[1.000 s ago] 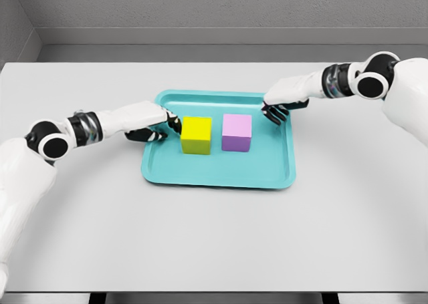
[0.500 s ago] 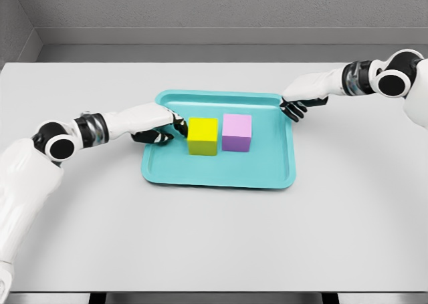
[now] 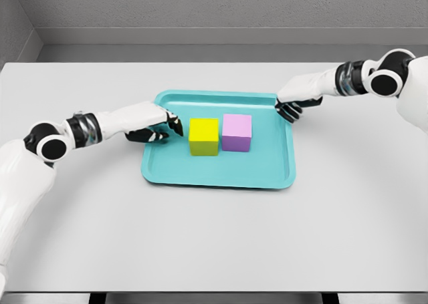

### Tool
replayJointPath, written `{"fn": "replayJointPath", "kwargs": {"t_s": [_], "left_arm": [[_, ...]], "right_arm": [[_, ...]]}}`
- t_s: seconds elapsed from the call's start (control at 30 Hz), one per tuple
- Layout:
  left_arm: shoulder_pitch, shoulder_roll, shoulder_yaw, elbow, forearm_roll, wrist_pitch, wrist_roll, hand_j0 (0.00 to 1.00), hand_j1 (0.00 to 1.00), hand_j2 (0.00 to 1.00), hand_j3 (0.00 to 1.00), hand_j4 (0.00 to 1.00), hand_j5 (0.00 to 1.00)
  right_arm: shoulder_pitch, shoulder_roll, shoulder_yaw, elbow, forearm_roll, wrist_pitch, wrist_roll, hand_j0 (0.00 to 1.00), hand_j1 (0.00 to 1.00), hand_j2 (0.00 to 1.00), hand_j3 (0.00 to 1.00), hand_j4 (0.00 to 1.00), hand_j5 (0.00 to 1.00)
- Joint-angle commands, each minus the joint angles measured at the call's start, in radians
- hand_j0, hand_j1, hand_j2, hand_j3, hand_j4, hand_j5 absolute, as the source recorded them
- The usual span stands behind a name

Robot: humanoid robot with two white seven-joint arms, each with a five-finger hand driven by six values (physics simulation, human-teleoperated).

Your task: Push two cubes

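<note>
On the teal tray [image 3: 217, 177], the yellow cube [image 3: 204, 136] and the pink cube [image 3: 237, 132] sit side by side, touching or nearly so (the seam is too fine to judge). The left hand [image 3: 155, 124] hovers over the tray's left edge, fingers curled around nothing, just short of the yellow cube. The right hand [image 3: 293, 102] rests at the tray's far right corner, fingers curled and empty, apart from the pink cube. The tray lies on a white table [image 3: 214, 237].
</note>
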State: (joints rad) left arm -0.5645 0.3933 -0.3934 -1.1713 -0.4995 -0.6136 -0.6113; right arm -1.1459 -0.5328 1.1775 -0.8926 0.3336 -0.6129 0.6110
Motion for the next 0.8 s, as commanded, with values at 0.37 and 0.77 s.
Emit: {"fn": "replayJointPath", "kwargs": {"t_s": [0.37, 0.77], "left_arm": [[0.127, 0.165, -0.013, -0.321, 0.231, 0.003, 0.000, 0.53, 0.53, 0.53, 0.53, 0.53, 0.53], [0.166, 0.124, -0.130, -0.401, 0.217, 0.003, 0.000, 0.51, 0.51, 0.51, 0.51, 0.51, 0.51]], "right_arm": [[-0.040, 0.069, 0.148, 0.006, 0.007, 0.002, 0.000, 0.14, 0.14, 0.14, 0.14, 0.14, 0.14], [-0.081, 0.117, 0.157, 0.116, 0.008, 0.002, 0.000, 0.14, 0.14, 0.14, 0.14, 0.14, 0.14]]}}
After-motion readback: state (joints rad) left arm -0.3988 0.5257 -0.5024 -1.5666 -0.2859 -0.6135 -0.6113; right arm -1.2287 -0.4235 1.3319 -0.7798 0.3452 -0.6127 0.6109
